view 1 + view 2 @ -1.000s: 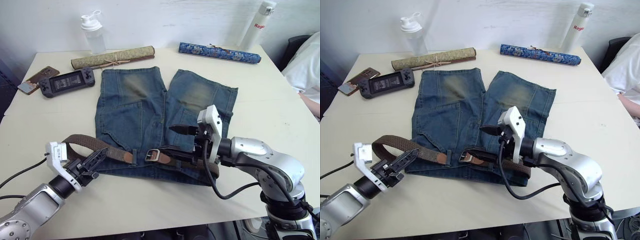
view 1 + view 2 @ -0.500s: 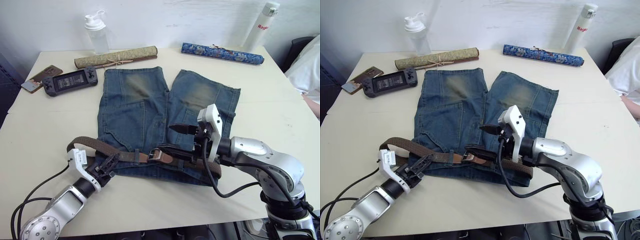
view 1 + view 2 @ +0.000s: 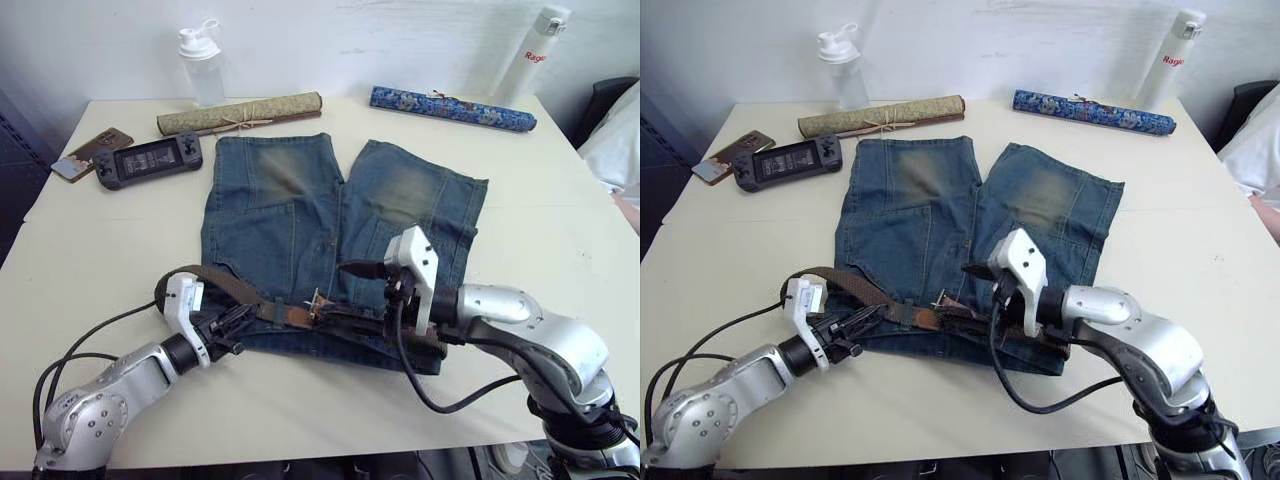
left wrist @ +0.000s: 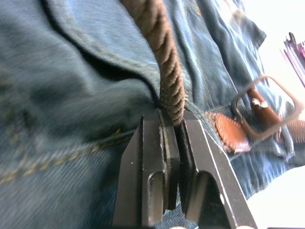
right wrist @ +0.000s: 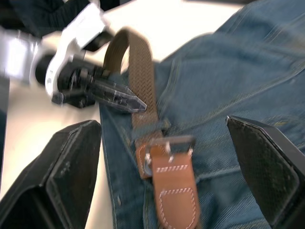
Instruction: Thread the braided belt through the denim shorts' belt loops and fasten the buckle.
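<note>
While right jaws gape, left gripper (image 4: 172,143) pinches braided belt (image 4: 164,67).

Your left gripper (image 3: 232,327) has moved a little to the right along the denim shorts (image 3: 300,220) waistband and still pinches the braided belt (image 4: 164,57). The buckle (image 3: 318,305), flat a second ago, now stands tilted up off the waistband.

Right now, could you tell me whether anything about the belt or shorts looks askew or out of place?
Yes: the braided belt bulges in a slack loop off the denim shorts at the robot's left instead of lying flat. The left gripper pinches it there; the buckle looks unfastened.
</note>
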Available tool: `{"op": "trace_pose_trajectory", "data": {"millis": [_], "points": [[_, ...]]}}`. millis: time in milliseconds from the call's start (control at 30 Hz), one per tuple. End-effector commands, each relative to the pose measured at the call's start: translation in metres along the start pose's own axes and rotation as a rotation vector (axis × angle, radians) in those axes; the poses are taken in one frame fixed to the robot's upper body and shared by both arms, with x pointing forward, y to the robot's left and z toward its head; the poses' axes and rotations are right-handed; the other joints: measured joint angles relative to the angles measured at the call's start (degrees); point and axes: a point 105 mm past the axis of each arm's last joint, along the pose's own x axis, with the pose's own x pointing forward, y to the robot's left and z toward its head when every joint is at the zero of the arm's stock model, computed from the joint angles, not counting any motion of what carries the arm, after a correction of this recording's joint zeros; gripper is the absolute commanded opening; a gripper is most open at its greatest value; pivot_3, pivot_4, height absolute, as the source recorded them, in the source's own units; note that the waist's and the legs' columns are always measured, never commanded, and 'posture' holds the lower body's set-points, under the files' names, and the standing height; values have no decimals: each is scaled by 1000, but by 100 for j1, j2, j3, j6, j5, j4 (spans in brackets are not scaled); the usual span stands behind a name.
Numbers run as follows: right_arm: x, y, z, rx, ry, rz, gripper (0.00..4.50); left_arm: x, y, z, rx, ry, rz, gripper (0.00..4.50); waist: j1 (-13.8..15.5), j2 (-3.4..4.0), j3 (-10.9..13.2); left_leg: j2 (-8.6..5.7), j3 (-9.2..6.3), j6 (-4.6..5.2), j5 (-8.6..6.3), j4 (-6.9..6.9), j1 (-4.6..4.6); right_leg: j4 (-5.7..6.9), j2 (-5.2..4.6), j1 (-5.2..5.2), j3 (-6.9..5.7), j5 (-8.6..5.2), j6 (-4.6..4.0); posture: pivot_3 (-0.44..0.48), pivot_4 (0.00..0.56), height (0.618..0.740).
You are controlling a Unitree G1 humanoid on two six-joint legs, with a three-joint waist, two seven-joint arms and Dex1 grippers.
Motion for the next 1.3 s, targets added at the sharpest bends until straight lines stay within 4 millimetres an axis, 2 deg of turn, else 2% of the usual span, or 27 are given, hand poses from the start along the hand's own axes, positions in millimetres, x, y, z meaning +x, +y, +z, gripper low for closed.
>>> {"op": "trace_pose_trajectory", "data": {"millis": [33, 233, 500, 700, 1100, 1300], "points": [[0, 4, 0, -123, 6, 0, 4422, 4, -8, -4, 53, 48, -91, 0, 1, 0, 0, 0, 0, 0, 0, 0, 0, -1, 1, 0, -1, 0, 0, 0, 150, 717], [1, 3, -10, -287, 40, -14, 4422, 5, 6, 9, 88, 58, -132, 0, 10, 0, 0, 2, -1, -6, 5, 2, 1, 3, 4, 0, -4, 0, 0, 0, 150, 717], [4, 4, -25, -808, -18, -68, 4422, 15, 1, 11, 100, 92, -236, 0, 6, 0, 0, 1, 4, -10, 12, 1, 1, 5, 6, -4, -3, 1, 3, 0, 150, 717], [7, 18, -38, -1108, -96, -48, 4422, 19, 0, 8, 89, 120, -268, 0, 7, -1, 0, 0, 4, -8, 25, 10, 4, 13, 5, 0, 1, 3, 7, 0, 150, 717], [26, 20, -58, -1163, -102, -31, 4422, 22, 1, 11, 76, 118, -280, 0, 13, -1, 0, -1, -4, -10, 32, 23, 7, 35, 2, 6, 0, 2, 7, 0, 150, 717], [30, 13, -51, -1217, -123, -84, 4422, 20, 2, 9, 74, 124, -280, 0, 6, -1, 0, 0, -6, -10, 32, 30, 7, 42, 1, 6, 0, 2, 7, 0, 150, 717]]}}
